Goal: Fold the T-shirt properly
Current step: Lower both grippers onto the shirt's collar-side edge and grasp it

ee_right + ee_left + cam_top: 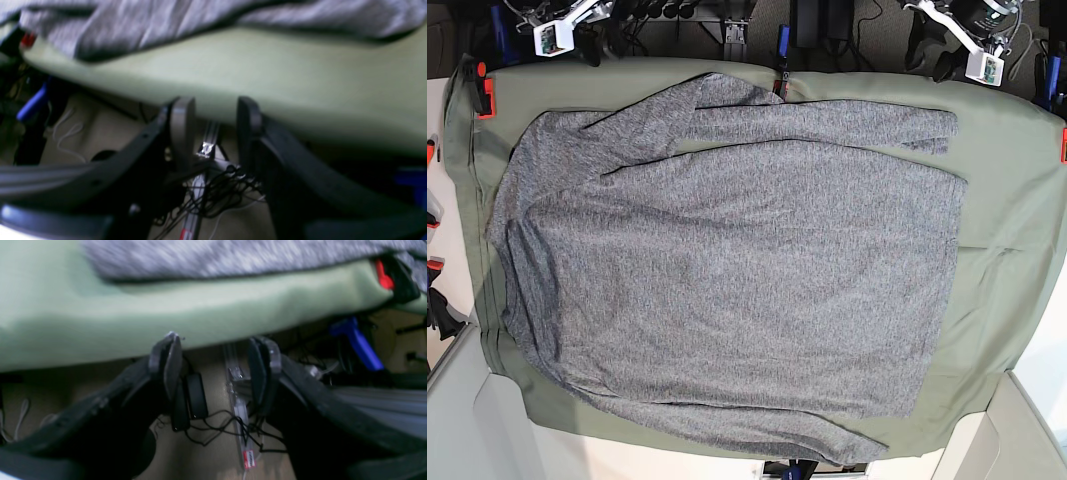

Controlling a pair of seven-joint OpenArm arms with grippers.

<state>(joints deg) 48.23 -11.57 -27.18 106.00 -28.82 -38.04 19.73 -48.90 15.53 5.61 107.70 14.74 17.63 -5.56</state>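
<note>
The heather-grey T-shirt [727, 280] lies spread flat on the olive-green table cloth [1007, 200]. One long sleeve [827, 120] is folded across its far edge and the other runs along the near edge. My left gripper [217, 363] is open and empty, hanging past the table's far edge, with the shirt [217, 256] beyond it. My right gripper [215, 123] is also open and empty off the far edge, short of the shirt [166, 23]. In the base view both arms sit at the top: the left [947, 55] at the right, the right [587, 45] at the left.
Red clamps [485, 98] [1063, 145] pin the cloth at the table's sides, and one shows in the left wrist view [383, 273]. A blue clamp [782, 40] sits at the far edge. Cables and a power strip [240, 396] lie on the floor under the grippers.
</note>
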